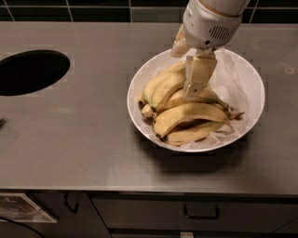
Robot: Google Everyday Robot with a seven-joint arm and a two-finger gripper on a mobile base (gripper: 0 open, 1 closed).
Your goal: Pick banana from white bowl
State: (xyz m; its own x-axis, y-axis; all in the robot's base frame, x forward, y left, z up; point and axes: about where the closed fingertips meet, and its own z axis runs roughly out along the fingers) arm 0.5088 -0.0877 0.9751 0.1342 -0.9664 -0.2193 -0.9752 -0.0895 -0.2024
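The white bowl, lined with crinkled white paper, stands on the grey counter right of centre and holds several bananas in a pile. The plump yellow banana with a greenish tinge lies at the upper left of the pile. Longer bananas lie in front of it. My gripper hangs down from the top of the view over the back of the pile. It is open. One cream finger reaches down to the bananas just right of the plump one, and the other shows behind near the far rim.
A round black hole is cut into the counter at the left. A dark tiled wall runs along the back. Drawer fronts with handles sit below the counter's front edge.
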